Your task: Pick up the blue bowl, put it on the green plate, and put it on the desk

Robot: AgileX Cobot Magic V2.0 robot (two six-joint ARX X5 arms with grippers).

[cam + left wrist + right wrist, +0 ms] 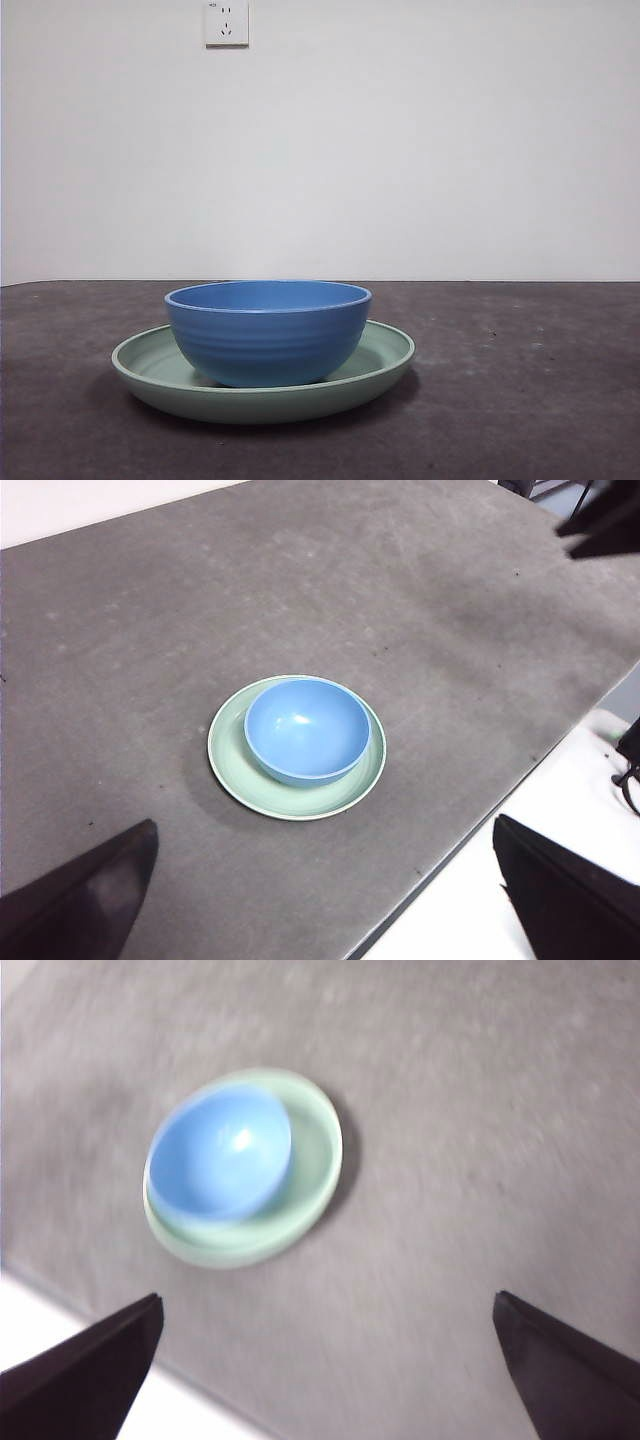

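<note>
The blue bowl sits upright inside the green plate on the desk. It sits off-centre in the plate, seen in the left wrist view on the plate, and in the blurred right wrist view on the plate. My left gripper is open, high above the desk and away from the bowl. My right gripper is open, also high and apart from the bowl. Neither gripper shows in the front view.
A white wall with a socket stands behind the desk. The desk's edge borders a white surface. The other arm's dark tip shows in a corner of the left wrist view.
</note>
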